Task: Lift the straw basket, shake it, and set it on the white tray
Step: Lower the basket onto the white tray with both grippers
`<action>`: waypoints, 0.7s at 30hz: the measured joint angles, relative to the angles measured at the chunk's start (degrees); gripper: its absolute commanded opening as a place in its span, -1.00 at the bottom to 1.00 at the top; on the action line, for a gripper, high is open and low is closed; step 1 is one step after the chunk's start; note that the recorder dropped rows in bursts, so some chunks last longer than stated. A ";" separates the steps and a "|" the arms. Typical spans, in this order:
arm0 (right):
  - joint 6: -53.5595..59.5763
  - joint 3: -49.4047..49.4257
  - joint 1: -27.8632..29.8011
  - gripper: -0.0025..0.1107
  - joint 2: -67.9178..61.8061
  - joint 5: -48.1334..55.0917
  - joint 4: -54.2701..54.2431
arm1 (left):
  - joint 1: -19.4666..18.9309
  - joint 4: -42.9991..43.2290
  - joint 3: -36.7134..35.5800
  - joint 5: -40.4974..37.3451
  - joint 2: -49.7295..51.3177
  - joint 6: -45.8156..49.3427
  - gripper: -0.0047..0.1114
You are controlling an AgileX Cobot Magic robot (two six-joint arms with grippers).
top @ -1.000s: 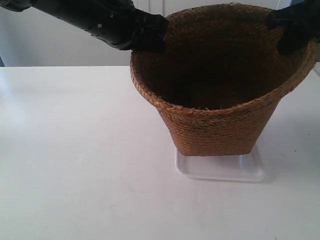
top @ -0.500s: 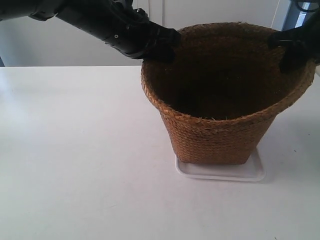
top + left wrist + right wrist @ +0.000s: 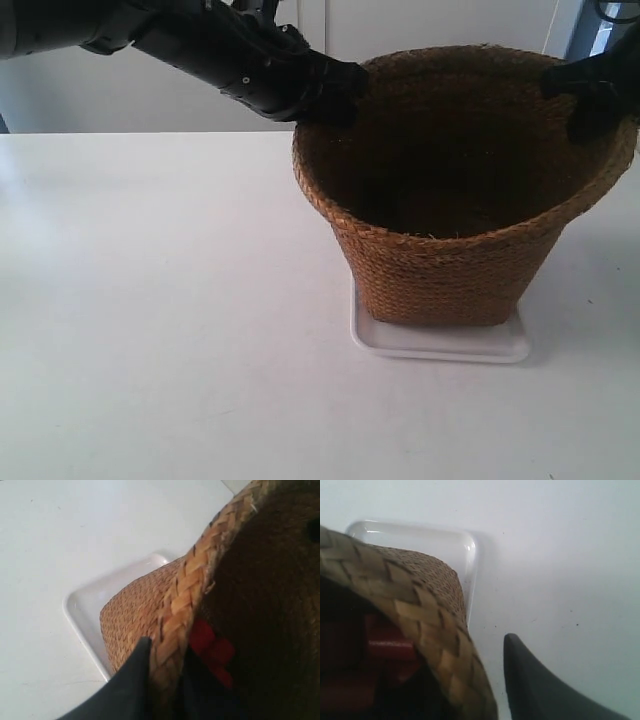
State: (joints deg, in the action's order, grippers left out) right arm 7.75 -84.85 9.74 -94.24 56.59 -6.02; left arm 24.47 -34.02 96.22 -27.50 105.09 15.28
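Observation:
The straw basket (image 3: 440,270) is tipped toward the exterior camera with its base on the white tray (image 3: 440,348). The arm at the exterior view's left reaches its rim (image 3: 335,95); the arm at the exterior view's right is at the opposite rim (image 3: 590,95). In the left wrist view my left gripper (image 3: 167,655) is shut on the braided rim (image 3: 185,590), one dark finger outside and one inside. In the right wrist view my right gripper (image 3: 470,660) is shut on the rim (image 3: 430,625); its outer finger (image 3: 530,680) shows beside the weave and the inner one is hidden.
The white table (image 3: 150,300) stretches wide to the exterior view's left and front. A pale wall stands behind. Red shapes (image 3: 210,650) show inside the dark basket beside the inner fingers; I cannot tell what they are.
The basket came down from above the tray and now rests on it, a little further right. Both arms sank with it.

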 measured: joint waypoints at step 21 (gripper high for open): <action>-1.25 0.27 1.46 0.28 -1.51 -2.09 6.55 | -0.77 0.86 0.36 2.78 -0.50 2.12 0.11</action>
State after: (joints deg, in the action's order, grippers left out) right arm 6.51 -84.59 11.20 -95.75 54.50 0.53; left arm 23.70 -33.16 96.58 -24.72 104.59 17.39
